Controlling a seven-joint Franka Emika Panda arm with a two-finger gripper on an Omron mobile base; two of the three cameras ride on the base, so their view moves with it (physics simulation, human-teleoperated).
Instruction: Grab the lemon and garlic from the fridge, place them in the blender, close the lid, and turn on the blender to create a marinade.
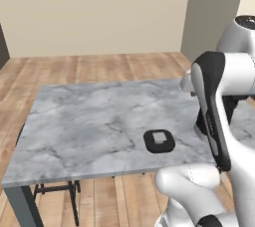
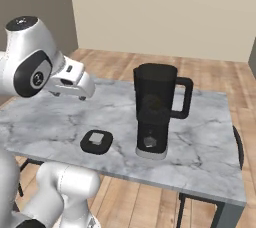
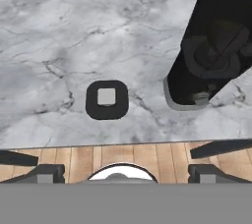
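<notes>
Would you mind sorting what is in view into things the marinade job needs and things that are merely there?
For the job:
- blender, jug open at the top
- lid, lying flat on the table beside the blender
- gripper, open, holding nothing

Merely there:
- marble table
- wooden floor

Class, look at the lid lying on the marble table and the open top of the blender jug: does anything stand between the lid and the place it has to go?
Nothing visible does. The lid lies flat on the table, apart from the blender, with only bare marble between them. The jug's top looks open and uncovered.
</notes>
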